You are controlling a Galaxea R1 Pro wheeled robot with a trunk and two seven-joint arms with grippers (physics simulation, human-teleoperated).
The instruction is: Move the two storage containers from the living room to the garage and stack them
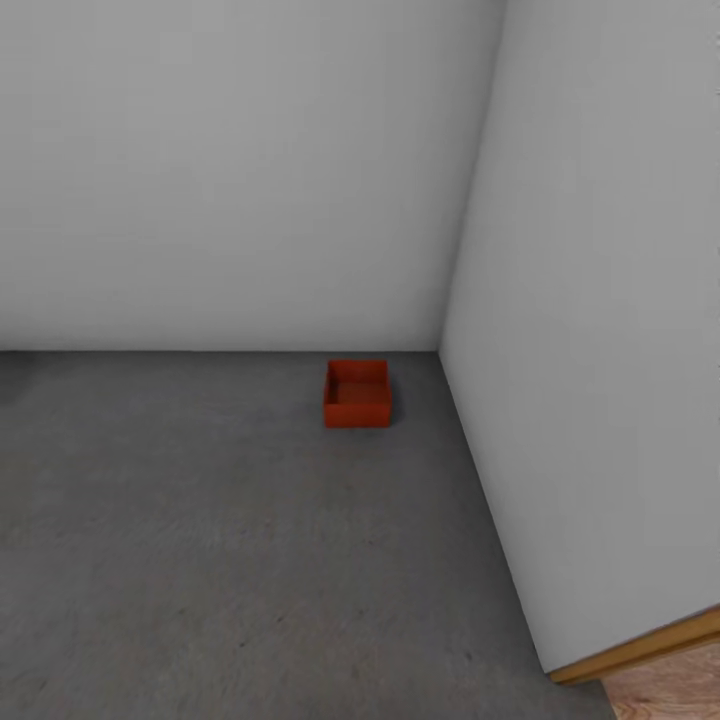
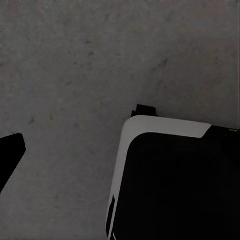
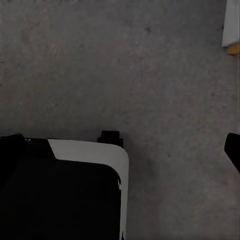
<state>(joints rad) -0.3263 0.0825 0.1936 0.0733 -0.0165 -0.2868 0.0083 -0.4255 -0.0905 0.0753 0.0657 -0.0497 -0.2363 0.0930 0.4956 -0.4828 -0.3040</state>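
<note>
One container (image 1: 356, 393) sits on the garage floor (image 1: 200, 540), near the corner of the two walls. The grippers are spread. Risk: stacking the second container off-centre could push this one against the wall.

You see a rough, mottled matt concrete floor (image 1: 200, 540), smooth matt white walls (image 1: 250, 170), a smooth-walled rust-red storage container (image 1: 357, 394), and a honey wood strip (image 1: 640, 650).
</note>
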